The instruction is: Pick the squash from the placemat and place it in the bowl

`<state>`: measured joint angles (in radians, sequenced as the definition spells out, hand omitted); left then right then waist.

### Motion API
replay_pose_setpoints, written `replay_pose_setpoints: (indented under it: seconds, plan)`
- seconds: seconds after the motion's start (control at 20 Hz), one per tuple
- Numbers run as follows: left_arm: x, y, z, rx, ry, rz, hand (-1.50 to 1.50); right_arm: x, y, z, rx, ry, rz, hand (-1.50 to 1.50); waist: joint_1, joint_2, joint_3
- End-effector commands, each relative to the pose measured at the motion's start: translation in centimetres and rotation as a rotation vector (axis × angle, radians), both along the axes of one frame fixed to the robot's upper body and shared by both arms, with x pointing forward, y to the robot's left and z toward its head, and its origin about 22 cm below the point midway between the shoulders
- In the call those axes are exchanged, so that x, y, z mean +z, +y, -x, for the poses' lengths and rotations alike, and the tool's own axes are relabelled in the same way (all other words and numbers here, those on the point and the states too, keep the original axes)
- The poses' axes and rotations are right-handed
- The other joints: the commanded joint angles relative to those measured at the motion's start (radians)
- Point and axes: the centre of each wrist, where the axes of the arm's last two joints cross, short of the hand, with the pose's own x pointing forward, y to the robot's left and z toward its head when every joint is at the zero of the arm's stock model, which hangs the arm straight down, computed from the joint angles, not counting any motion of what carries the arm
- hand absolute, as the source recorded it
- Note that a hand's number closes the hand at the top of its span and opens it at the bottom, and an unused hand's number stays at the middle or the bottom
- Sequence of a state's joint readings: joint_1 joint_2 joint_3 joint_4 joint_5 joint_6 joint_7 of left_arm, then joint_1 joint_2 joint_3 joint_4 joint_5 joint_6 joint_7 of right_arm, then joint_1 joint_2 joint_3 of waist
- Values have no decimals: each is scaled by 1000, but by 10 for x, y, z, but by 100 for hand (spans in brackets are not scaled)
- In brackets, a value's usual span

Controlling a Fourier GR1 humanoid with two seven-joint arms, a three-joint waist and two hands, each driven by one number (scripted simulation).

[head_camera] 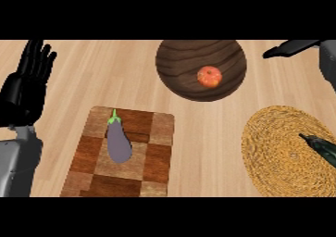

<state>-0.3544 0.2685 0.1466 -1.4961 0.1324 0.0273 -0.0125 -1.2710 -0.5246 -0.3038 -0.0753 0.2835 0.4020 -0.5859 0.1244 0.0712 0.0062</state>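
— What is the right hand (293, 47) doing?

— It is showing at the upper right corner, black, with the grey forearm behind it going out at the right edge. It is pointing toward the left, and it is not touching anything. Only a part of it is showing, so one cannot tell whether it is released or clenched.

— And what is lying nearest to it?

— The dark wooden bowl (177, 55) is standing just to its left, apart from it. A round orange-red fruit (209, 76) is sitting inside the bowl, toward the right side.

— Where is the squash (326, 152) lying?

— It is lying on the woven placemat (279, 152), below the right hand and well apart from it. It is long and dark green, its pointed end is looking toward the upper left, and the right edge is cutting off its other end.

— What is the left hand (25, 78) doing?

— It is resting at the left edge, released, with the fingers straight and pointing up, holding nothing.

— Is something lying between the hands?

— A checkered wooden cutting board (146, 162) is lying on the pale wooden counter (102, 69), left of the placemat. A purple eggplant (117, 141) is lying on it, with the green stem pointing up.
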Motion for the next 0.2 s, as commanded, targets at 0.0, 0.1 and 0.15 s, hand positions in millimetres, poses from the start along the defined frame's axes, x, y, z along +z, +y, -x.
replay_pose_setpoints:
  seconds: [0.0,0.1,0.15]
  plan:
    - [4,4,-1,-15,-10,-6,0,-5,-24,8,-21,-1,-31,-150,23,11,1]
    - [4,-1,-1,-14,-17,-11,0,11,-45,13,-13,0,-37,-150,18,10,2]
    - [3,-3,-3,-22,-5,-1,0,4,-49,16,-9,11,-35,-150,14,12,2]
